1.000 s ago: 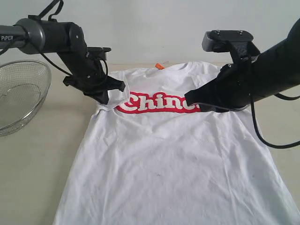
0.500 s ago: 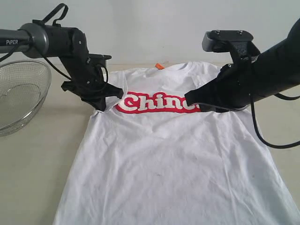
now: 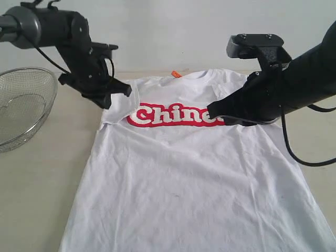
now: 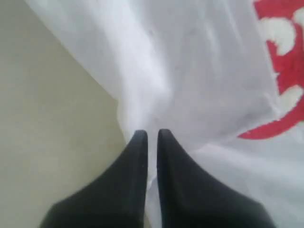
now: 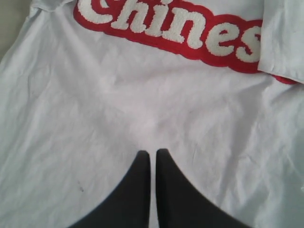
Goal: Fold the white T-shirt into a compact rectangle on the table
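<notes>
The white T-shirt (image 3: 194,178) lies face up on the pale table (image 3: 42,178), collar at the far side, hem reaching the near edge of the exterior view. A red band of white lettering (image 3: 173,115) crosses the chest, and a small orange neck tag (image 3: 176,74) shows at the collar.

The left sleeve (image 3: 113,113) is turned in over the chest, just beside the start of the lettering. The left gripper (image 4: 151,135) is over that fold, pressed almost together. Cloth lies flat below its tips, not drawn up to them.

The right gripper (image 5: 153,153) is pressed together too, above the shirt front just below the band. In its wrist view a white flap (image 5: 282,42) covers the lettering's end.

A wire mesh bowl (image 3: 23,105) sits on the table, left of the shirt and apart from it.
</notes>
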